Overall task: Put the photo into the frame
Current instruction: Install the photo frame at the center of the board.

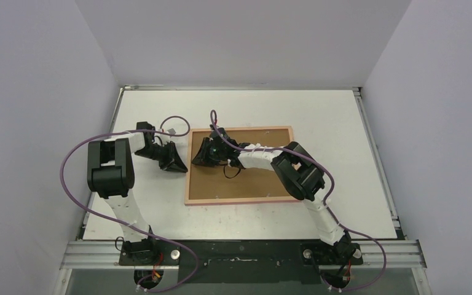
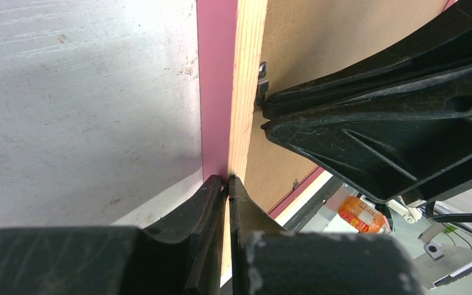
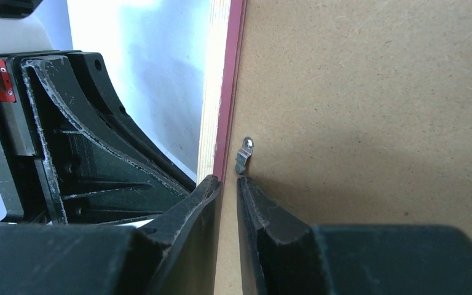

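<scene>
the frame (image 1: 239,200) is lying back up on the table (image 1: 344,135), with the brown backing board (image 1: 221,184) sitting inside it. the left gripper (image 2: 227,180), tips closed together, is touching the frame's left rail straight ahead of it. the right gripper (image 3: 228,180), jaws narrowly apart, is straddling that rail's inner edge, with a small metal clip (image 3: 244,155) just beyond its fingertips.
</scene>
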Robot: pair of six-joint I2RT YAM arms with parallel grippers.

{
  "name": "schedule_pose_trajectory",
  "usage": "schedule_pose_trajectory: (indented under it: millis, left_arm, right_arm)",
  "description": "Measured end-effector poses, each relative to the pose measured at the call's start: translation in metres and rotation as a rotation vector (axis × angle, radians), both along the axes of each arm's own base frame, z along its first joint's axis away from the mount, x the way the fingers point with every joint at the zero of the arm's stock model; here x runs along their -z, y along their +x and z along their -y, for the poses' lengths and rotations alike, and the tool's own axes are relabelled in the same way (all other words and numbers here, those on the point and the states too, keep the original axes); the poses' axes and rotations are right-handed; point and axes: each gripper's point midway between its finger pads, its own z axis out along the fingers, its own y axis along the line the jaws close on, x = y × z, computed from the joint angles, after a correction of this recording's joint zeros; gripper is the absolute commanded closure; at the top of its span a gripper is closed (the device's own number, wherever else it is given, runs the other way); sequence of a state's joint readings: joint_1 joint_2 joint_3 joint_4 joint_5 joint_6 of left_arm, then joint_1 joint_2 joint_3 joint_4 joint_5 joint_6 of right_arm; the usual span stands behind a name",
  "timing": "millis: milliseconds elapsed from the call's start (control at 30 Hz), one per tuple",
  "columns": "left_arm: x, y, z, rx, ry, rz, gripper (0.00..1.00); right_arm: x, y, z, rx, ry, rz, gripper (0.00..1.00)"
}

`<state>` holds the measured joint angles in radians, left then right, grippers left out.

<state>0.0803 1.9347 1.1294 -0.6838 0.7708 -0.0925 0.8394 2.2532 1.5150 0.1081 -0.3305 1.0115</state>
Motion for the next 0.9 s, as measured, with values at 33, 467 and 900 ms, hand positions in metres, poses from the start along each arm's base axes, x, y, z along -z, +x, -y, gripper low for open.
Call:
schedule_pose_trajectory:
  millis: [33,467,900]
  left_arm:
    - [0.0,0.0,0.0,0.0,0.0,0.0,0.95]
    - [0.0,0.0,0.0,0.003,0.0,0.003,0.96]
    - [0.0,0.0,0.001,0.01,0.004,0.006,0.99]
  right_arm:
    - [0.0,0.0,0.0,0.0,0.0,0.0,0.83]
    - [0.001,0.001,-0.006,0.004,0.038,-0.016,0.85]
    - [-0.004,0.001,-0.015,0.004,0.129,-0.007,0.79]
